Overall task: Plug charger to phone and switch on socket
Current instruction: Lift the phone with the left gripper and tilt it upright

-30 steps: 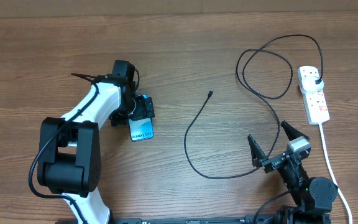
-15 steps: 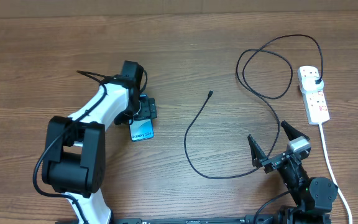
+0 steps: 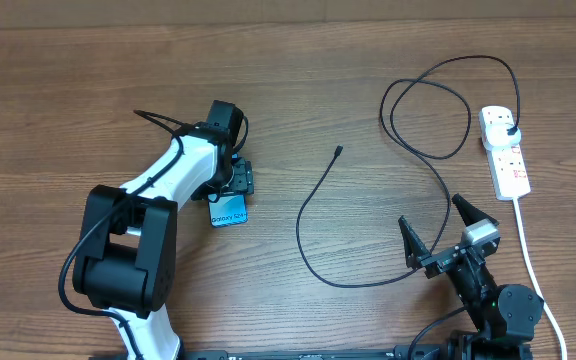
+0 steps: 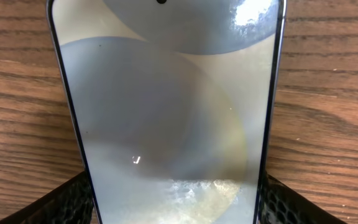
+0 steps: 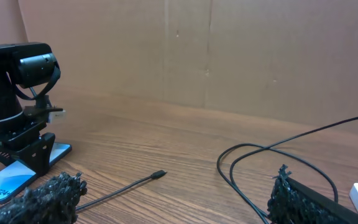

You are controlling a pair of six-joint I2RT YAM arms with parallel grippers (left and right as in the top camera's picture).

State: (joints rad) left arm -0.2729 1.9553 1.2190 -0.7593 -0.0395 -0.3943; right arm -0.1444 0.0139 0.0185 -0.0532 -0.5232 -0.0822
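The phone [image 3: 230,210], its light screen reading "Galaxy S24", lies flat on the table left of centre. My left gripper [image 3: 238,181] is open over its far end, with one finger close along each long edge [image 4: 166,112]. The charger is a thin black cable; its small connector tip [image 3: 338,151] lies free on the wood and also shows in the right wrist view [image 5: 159,175]. Its black plug [image 3: 509,130] sits in the white socket strip [image 3: 506,160] at the far right. My right gripper [image 3: 438,240] is open and empty, with the cable lying on the table below it.
The cable loops widely [image 3: 428,110] between the tip and the strip. The strip's thick white cord [image 3: 530,262] runs down the right edge beside the right arm. A brown board wall [image 5: 229,56] stands behind the table.
The left arm has swung to the right and its gripper has slid a little further over the phone. The phone, the cable and the right arm have not moved.
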